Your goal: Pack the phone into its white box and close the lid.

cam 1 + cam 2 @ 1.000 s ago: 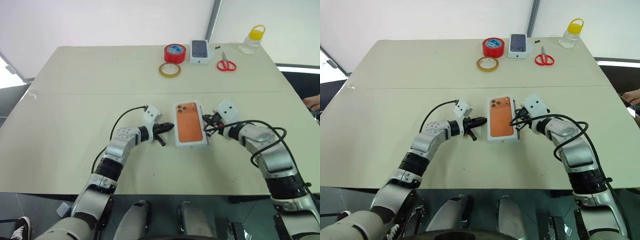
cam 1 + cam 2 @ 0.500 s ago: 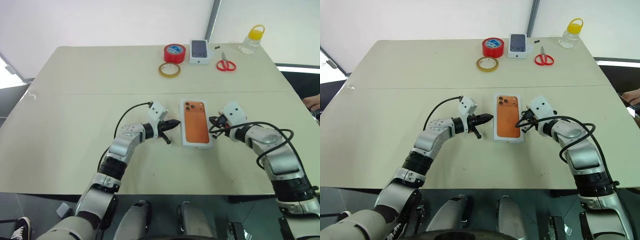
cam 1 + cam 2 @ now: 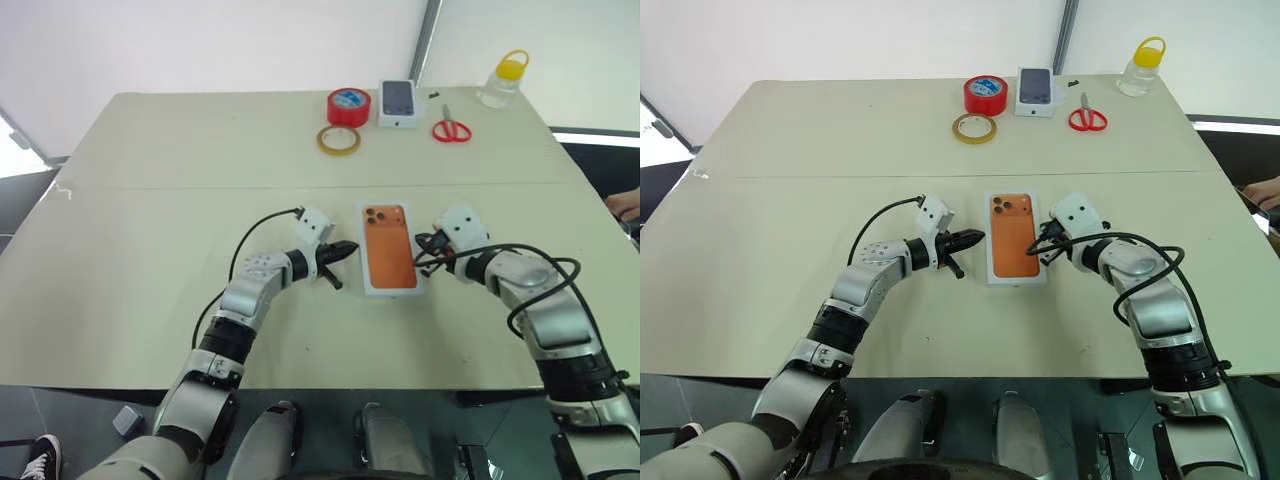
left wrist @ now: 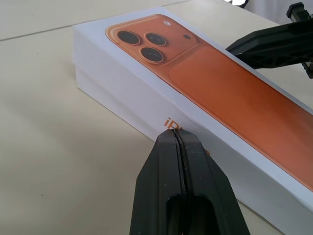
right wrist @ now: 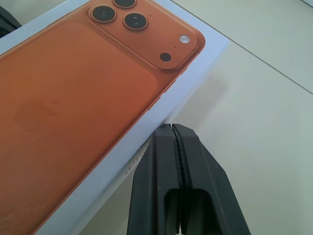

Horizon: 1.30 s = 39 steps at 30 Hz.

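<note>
Head views, step: closing stage, by your reading; the white box [image 3: 389, 291] lies between the two claws, with the orange phone [image 3: 388, 255] face showing on top.
Head views, left claw [image 3: 346, 249]: fingers pinched together, empty, tip just beside the box's near long wall.
Head views, right claw [image 3: 427, 250]: fingers pinched together, empty, tip at the opposite long wall.
Left wrist view, claw [image 4: 177, 142]: closed on nothing; tip at or touching the lid [image 4: 112, 88] wall by the orange lettering. You cannot tell contact for certain.
Left wrist view, seam: a line runs low along the wall ahead of the tip, which suggests the lid is seated over the tray.
Right wrist view, claw [image 5: 171, 133]: closed on nothing; box edge directly ahead of the tip, lens corner beyond it.
Next move: check the lid is fully down; press evenly from both sides or on top, gently, so the box does not slide.
</note>
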Each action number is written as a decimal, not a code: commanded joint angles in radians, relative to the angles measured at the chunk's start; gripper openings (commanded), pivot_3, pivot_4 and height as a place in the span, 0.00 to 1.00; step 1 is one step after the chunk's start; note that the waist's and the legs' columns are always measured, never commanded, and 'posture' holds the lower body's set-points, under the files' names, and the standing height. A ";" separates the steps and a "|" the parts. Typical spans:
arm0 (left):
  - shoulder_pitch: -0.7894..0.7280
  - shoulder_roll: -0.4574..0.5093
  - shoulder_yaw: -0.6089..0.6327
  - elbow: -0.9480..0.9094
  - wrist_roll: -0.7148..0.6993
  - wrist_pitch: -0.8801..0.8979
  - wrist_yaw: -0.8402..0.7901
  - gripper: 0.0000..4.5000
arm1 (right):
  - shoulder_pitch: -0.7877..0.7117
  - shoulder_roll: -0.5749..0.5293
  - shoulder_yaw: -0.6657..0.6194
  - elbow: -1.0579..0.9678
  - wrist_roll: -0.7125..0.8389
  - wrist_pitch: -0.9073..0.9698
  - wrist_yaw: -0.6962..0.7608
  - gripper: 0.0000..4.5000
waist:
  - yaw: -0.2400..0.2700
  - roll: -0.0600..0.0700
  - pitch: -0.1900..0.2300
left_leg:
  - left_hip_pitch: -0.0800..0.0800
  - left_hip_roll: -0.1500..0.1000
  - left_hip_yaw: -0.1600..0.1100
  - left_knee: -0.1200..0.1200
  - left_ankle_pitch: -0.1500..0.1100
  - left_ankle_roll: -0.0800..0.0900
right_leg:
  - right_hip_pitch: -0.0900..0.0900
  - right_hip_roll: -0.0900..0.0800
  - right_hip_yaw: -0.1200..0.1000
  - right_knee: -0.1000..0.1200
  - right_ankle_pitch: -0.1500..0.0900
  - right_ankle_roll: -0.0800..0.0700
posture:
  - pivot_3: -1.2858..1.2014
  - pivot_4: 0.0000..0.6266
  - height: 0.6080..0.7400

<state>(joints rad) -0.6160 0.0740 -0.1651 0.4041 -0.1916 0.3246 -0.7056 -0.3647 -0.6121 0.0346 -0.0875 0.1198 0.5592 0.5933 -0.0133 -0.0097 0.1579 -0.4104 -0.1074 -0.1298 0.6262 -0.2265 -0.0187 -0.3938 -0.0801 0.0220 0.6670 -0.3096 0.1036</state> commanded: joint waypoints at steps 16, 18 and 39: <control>-0.055 0.002 0.037 0.022 0.024 -0.067 0.048 0.00 | -0.066 0.016 -0.014 0.084 -0.086 -0.022 -0.078 0.01 | 0.000 0.000 0.000 | 0.000 0.000 0.000 0.000 0.002 -0.003 | 0.000 0.000 0.000 0.000 0.000 0.000 | 0.52 0.24 1.00; -0.068 0.007 0.061 0.014 0.014 -0.079 0.060 0.00 | -0.087 0.010 -0.038 0.095 -0.080 -0.040 -0.090 0.01 | -0.001 0.000 0.000 | 0.000 0.000 0.000 0.000 0.002 -0.004 | 0.000 0.000 0.000 0.000 0.000 0.000 | 0.52 0.24 1.00; -0.129 -0.093 0.045 0.149 0.027 0.052 0.136 0.00 | 0.042 0.039 0.064 -0.004 -0.035 0.010 0.013 0.01 | -0.007 -0.004 -0.007 | 0.007 0.000 -0.001 0.001 -0.001 0.002 | 0.007 0.002 0.000 0.001 0.000 0.001 | 0.52 0.24 1.00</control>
<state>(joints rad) -0.7495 -0.0260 -0.1481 0.5554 -0.1490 0.3451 -0.5738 -0.3327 -0.5785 0.0776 -0.1060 0.0883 0.5364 0.6018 -0.0201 -0.0132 0.1513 -0.4040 -0.1069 -0.1308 0.6275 -0.2280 -0.0168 -0.3869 -0.0785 0.0219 0.6683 -0.3099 0.1043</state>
